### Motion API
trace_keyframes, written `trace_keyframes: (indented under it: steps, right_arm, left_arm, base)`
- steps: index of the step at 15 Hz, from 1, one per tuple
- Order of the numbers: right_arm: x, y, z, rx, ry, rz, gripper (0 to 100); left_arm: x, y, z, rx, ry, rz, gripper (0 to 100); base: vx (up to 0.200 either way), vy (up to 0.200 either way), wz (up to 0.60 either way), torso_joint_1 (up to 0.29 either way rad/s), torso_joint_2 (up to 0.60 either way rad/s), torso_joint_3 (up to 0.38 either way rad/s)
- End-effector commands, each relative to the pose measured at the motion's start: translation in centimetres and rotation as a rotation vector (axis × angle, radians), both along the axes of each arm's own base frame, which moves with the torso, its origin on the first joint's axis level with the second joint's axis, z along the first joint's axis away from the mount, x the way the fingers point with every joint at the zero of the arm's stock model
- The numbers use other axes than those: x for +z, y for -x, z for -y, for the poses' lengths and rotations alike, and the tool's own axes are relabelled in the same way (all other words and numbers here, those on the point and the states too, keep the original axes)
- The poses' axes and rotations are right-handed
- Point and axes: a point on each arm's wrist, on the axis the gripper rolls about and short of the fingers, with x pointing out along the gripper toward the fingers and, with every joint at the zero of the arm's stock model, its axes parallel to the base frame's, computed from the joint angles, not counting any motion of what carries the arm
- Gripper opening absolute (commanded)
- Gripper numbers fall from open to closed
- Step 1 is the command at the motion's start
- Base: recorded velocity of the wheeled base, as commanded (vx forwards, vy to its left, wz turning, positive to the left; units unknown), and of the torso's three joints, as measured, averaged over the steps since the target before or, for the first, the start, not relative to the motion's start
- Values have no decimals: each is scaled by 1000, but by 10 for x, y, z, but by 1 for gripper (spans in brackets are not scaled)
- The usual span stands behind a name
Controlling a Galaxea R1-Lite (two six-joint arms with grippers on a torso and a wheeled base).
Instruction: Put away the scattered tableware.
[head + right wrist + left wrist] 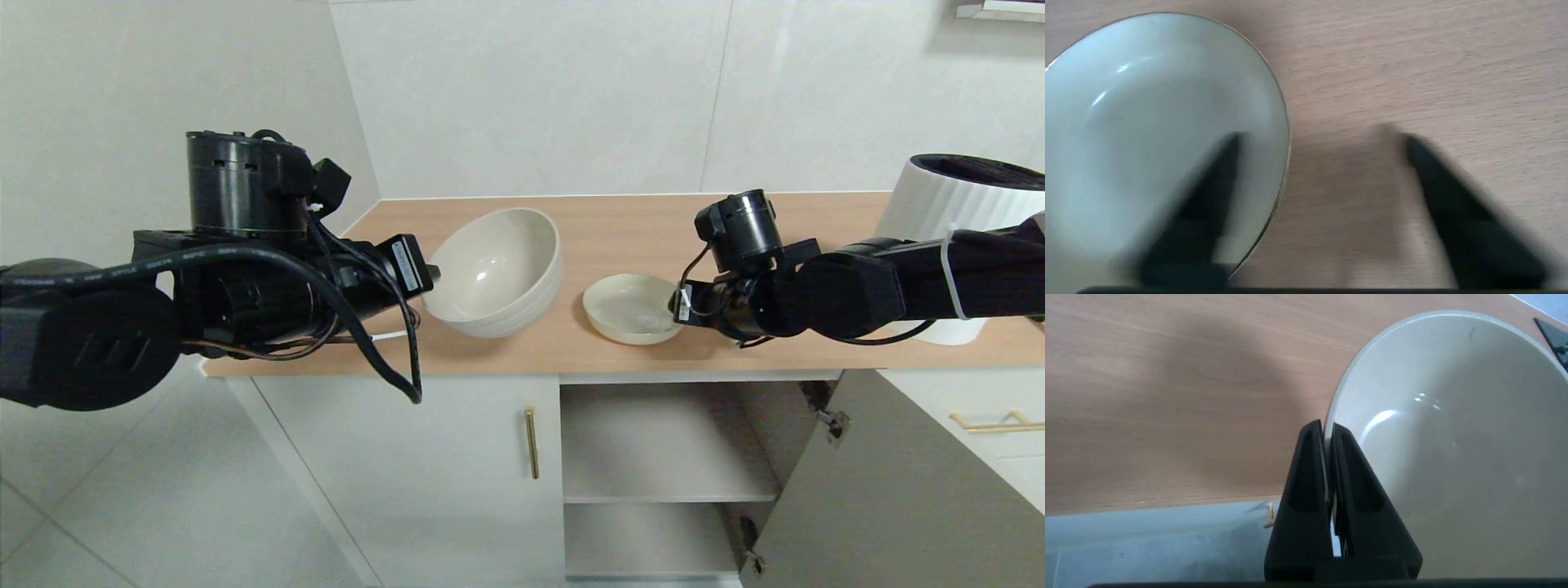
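Note:
A large cream bowl is tilted up on the wooden counter, its rim pinched by my left gripper. In the left wrist view the black fingers are shut on the bowl's rim. A small shallow cream bowl rests flat on the counter to its right. My right gripper is at that small bowl's right edge. The right wrist view has it open, one finger over the small bowl and the other over bare wood.
A tall white ribbed container stands at the counter's right end. Below the counter, a cabinet is open with its door swung out to the right, showing two bare shelves. A closed door with a gold handle sits beside it.

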Motion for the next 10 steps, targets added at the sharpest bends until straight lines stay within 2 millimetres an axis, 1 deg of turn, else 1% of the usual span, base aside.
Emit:
trace_keyframes:
  steps: [1, 7, 9, 10]
  right_arm:
    - [5, 3, 1, 7, -7, 6, 0]
    - [7, 5, 2, 15, -13, 6, 0]
    - [17, 14, 6, 41, -24, -15, 0]
    - [27, 23, 10, 71, -45, -25, 0]
  left_arm:
    - [0, 0, 0, 1, 1, 0, 0]
    - [5, 3, -2, 0, 7, 13, 0]
    - [1, 8, -3, -13, -2, 2, 0]
    - [1, 14, -5, -31, -1, -2, 0]
  base:
    - [0, 0, 0, 0, 0, 0]
    - [0, 0, 0, 0, 0, 0]
    - [0, 0, 0, 0, 0, 0]
    - [0, 0, 0, 0, 0, 0]
